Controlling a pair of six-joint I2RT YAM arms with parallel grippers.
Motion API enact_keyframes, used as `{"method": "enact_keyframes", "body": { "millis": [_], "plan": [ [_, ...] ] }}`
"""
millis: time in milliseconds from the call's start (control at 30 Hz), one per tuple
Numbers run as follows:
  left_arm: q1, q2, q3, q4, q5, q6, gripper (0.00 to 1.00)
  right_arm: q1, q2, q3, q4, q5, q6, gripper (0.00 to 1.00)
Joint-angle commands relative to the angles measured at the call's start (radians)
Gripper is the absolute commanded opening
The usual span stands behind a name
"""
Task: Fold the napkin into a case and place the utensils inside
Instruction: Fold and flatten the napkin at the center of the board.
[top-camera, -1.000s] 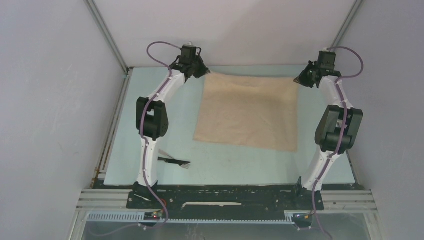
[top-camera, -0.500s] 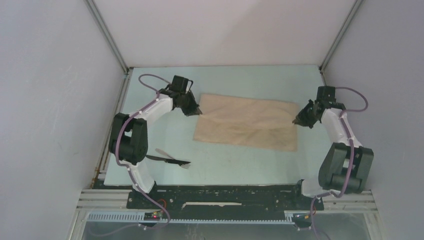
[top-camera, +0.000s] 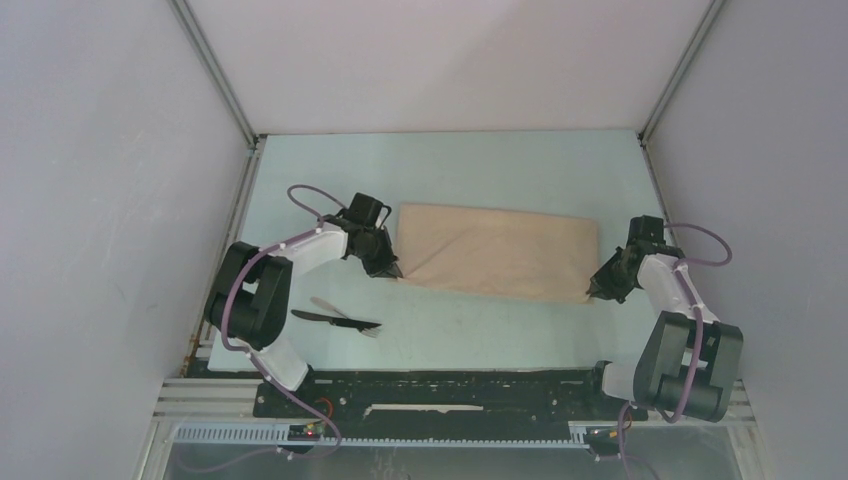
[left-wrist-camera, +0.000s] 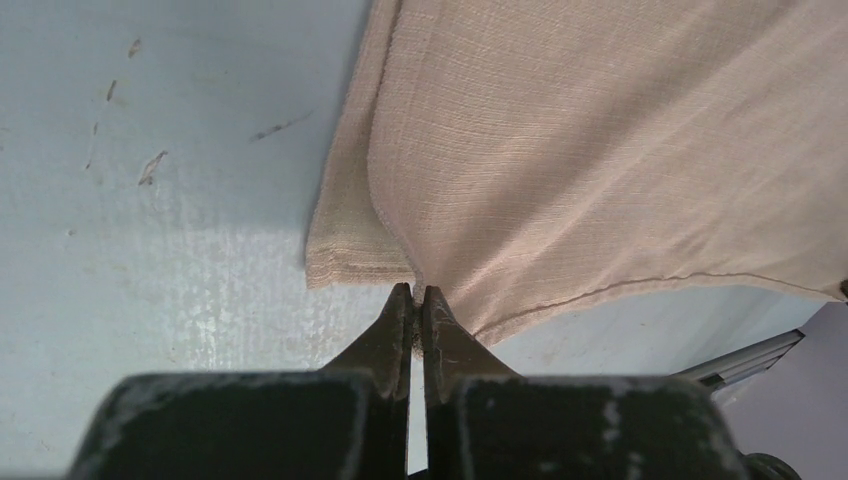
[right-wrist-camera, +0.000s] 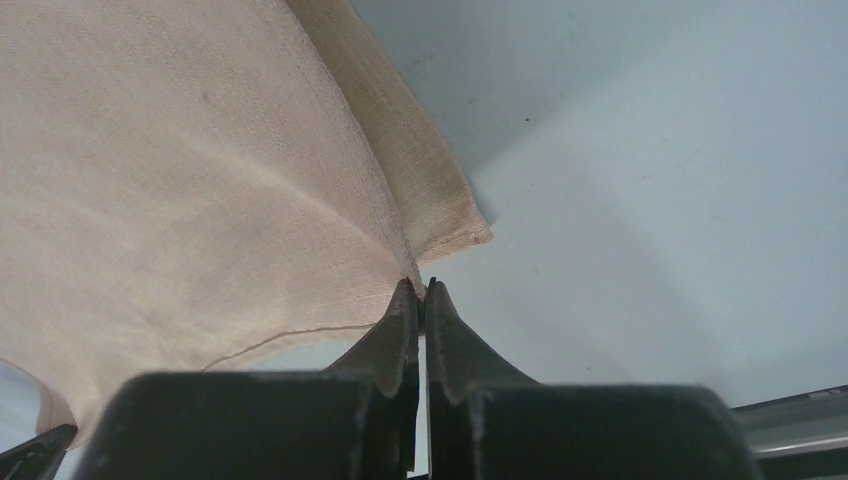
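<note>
The napkin (top-camera: 495, 250) lies doubled on the pale table (top-camera: 480, 335) — left gripper (top-camera: 392, 272) and right gripper (top-camera: 592, 292) each clamped tight on a near corner. The utensils (top-camera: 340, 318) lie apart, toward the near-left.

2 white-and-black arms (top-camera: 318, 243), purple cables (top-camera: 700, 229)
</note>
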Motion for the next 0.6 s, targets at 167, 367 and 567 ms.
{"method": "enact_keyframes", "body": {
  "millis": [167, 367, 567],
  "plan": [
    [-0.005, 0.001, 0.083, 0.020, -0.050, 0.048, 0.00, -0.014, -0.005, -0.009, 0.094, -0.006, -0.013, 0.00],
    [-0.005, 0.032, 0.171, -0.015, -0.069, 0.043, 0.00, -0.016, 0.026, 0.000, 0.128, -0.023, -0.010, 0.00],
    [-0.004, 0.058, 0.122, -0.001, -0.076, 0.049, 0.00, -0.019, 0.049, 0.000, 0.124, -0.003, -0.021, 0.00]
  ]
}}
